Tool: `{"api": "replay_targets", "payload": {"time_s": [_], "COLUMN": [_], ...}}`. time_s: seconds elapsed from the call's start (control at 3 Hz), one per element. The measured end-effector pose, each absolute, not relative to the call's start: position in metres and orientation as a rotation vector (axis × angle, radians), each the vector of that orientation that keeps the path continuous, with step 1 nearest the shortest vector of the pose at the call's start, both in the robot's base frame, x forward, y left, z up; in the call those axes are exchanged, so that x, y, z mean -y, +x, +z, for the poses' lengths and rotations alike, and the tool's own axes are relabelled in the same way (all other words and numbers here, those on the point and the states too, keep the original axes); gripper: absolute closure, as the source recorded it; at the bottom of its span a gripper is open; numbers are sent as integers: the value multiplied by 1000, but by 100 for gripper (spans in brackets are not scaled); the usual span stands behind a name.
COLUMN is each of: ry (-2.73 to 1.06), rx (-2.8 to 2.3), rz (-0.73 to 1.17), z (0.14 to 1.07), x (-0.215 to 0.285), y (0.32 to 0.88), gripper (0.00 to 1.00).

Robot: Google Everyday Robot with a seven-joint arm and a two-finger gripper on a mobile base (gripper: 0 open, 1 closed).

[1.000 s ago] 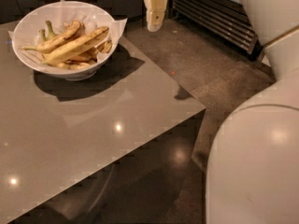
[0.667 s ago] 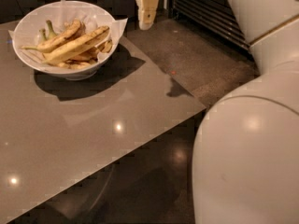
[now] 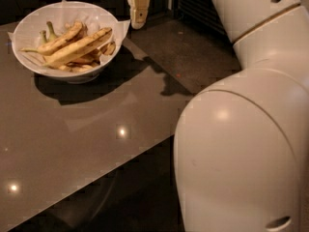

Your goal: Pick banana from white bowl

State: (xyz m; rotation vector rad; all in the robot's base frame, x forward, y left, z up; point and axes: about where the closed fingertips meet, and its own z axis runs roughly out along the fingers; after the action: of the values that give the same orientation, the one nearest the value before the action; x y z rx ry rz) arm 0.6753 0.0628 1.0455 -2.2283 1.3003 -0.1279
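The white bowl (image 3: 17, 38), lined with white paper, stands at the far left of the grey table. The banana (image 3: 79, 46), long, thick and nearly straight with dark streaks at its right end, lies across the top of the pile in the bowl. A thinner curved banana (image 3: 59, 40) with a green stem lies behind it, with small brownish pieces underneath. My gripper (image 3: 138, 13) hangs at the top of the view, just right of the bowl's rim and above table height, holding nothing that I can see.
The grey table (image 3: 87, 129) has its right edge running diagonally from the bowl to the front. Beyond the edge is dark floor (image 3: 193, 57). A dark slatted grille (image 3: 198, 6) stands at the back. My arm's large white body (image 3: 241, 144) fills the right side.
My gripper has moved left, from a little farther right to just beside the bowl's rim. My arm's body has swung further into view. The bowl and bananas have not moved.
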Motion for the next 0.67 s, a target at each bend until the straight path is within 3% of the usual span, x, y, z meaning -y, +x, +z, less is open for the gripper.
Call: {"api": "replay_targets", "payload": {"time_s": [0.67], "ry": [-2272], "rx": [-1252], "rz": [51], "z": [1012], "x": [-103], "y": [681], "gripper": [0]}}
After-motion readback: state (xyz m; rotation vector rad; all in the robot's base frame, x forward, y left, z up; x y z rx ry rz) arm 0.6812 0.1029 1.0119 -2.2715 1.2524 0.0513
